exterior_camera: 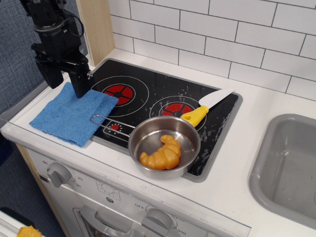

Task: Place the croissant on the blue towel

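The golden-orange croissant [163, 154] lies inside the steel pan [189, 129] at the front of the stove. The blue towel [73, 114] lies flat on the counter at the left, partly over the stove's edge. My black gripper [64, 82] hangs over the towel's far edge, well left of the pan. Its two fingers [79, 84] stand apart, open and empty.
A white knife with a yellow handle [207, 106] rests on the black stove [148, 94] behind the pan. The pan's wire handle [109, 123] points left toward the towel. A grey sink [291, 163] is at the right. A tiled wall stands behind.
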